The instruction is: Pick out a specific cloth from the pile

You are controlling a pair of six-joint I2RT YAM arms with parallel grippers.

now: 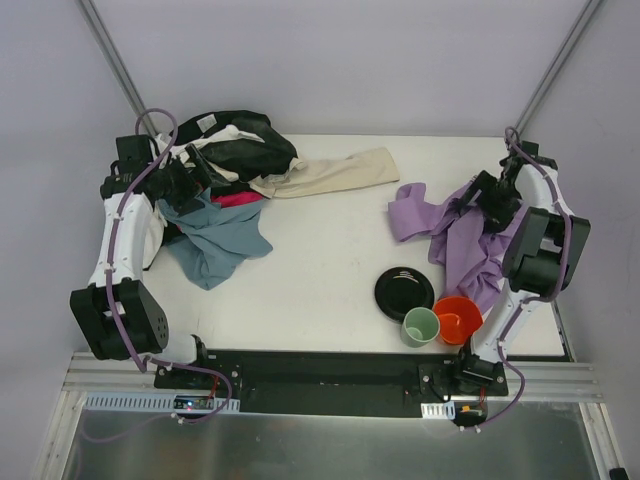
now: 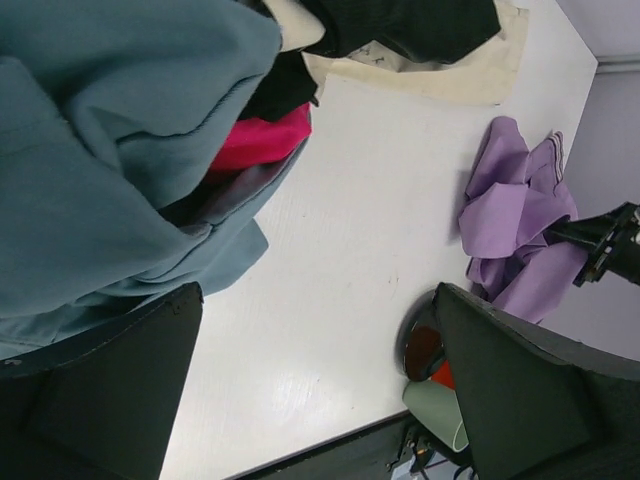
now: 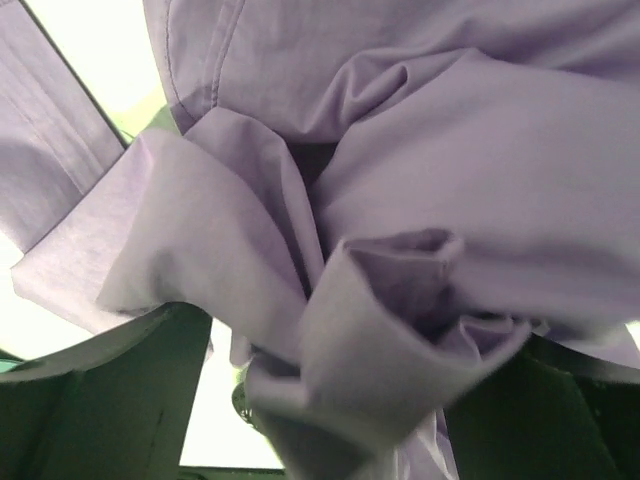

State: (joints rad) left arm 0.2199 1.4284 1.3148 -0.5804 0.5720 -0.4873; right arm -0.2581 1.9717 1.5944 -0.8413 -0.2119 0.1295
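top external view: the pile [image 1: 215, 175] lies well up and left of the black plate [image 1: 404, 292]. the left gripper [image 2: 318, 300] hangs at it, fingers spread wide, holding nothing. the cloth [image 1: 460, 235] lies just up and right of the black plate, well apart from the pile, so i judge the picking done. the right gripper [image 3: 350, 345] is spread too; 1 fold sits loose between its fingers, not pinched. only pulling away looks left.

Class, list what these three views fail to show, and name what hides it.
- Black plate, left wrist view: mostly behind a finger of the left pincer.
- Pile, lower layers, top view: buried under the blue-grey cloth and black garment.
- Table, right wrist view: almost wholly covered by the lavender cloth.
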